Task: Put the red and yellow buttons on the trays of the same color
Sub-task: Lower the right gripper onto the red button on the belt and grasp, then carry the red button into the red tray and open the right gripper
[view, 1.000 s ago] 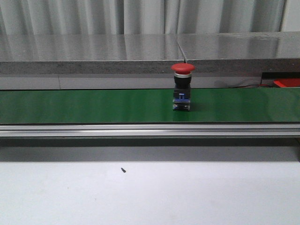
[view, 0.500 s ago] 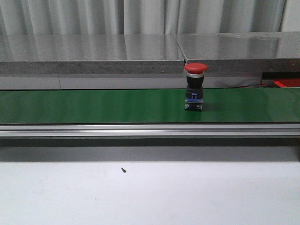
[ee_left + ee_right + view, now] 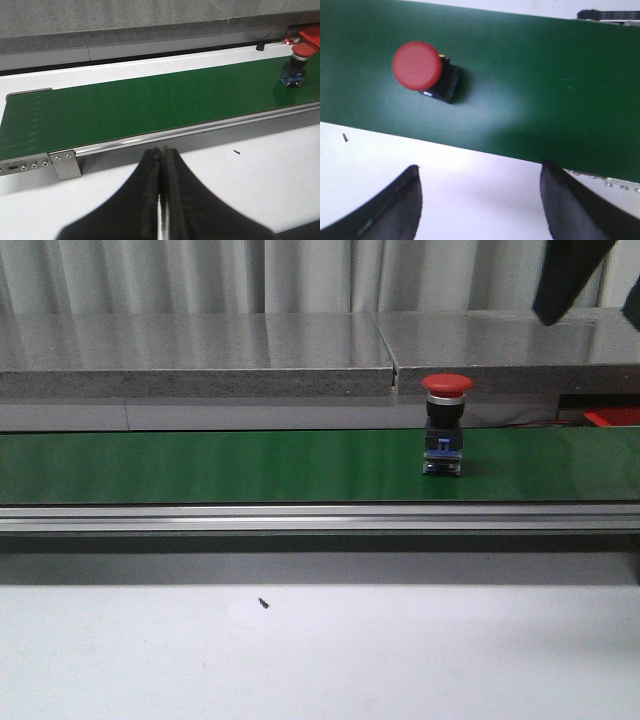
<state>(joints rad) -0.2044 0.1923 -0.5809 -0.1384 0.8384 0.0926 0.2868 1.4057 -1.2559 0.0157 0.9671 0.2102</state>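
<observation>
Pale grey counter (image 3: pixel 320 660) in front, a green conveyor belt (image 3: pixel 200 466) across the middle, a grey stone ledge (image 3: pixel 200 360) and corrugated curtain behind. On the belt, upright, a red button (image 3: pixel 444 424) with mushroom cap over a black and blue body. Carried to the right over the last second, from just right of the ledge's seam to well past it, so still riding the moving belt and heading toward the right arm's side. New too: a dark part of the right arm (image 3: pixel 570 275) dropped into the top right corner of the front view, not there a moment ago. Taken together, likely the start of an intercept by the right arm.

From the right wrist camera, red button (image 3: pixel 418 66) seen from above, off to one side of the right gripper (image 3: pixel 481 195), jaws spread wide and empty, hanging over the counter edge rather than over the belt. Left gripper (image 3: pixel 161 200) with jaws pressed together, holding nothing, high over the counter near the belt's end bracket (image 3: pixel 65 164); button far off along the belt.

No yellow button anywhere in view. No trays clearly visible either; only a scrap of something red (image 3: pixel 612 418) at the far right behind the belt, identity unclear. Nothing on the belt between jaws and button; main difficulty probably the button's own drift, plus its tall, top-heavy shape, easily toppled by a glancing touch. Tiny dark speck (image 3: pixel 263 603) on the counter, irrelevant.
</observation>
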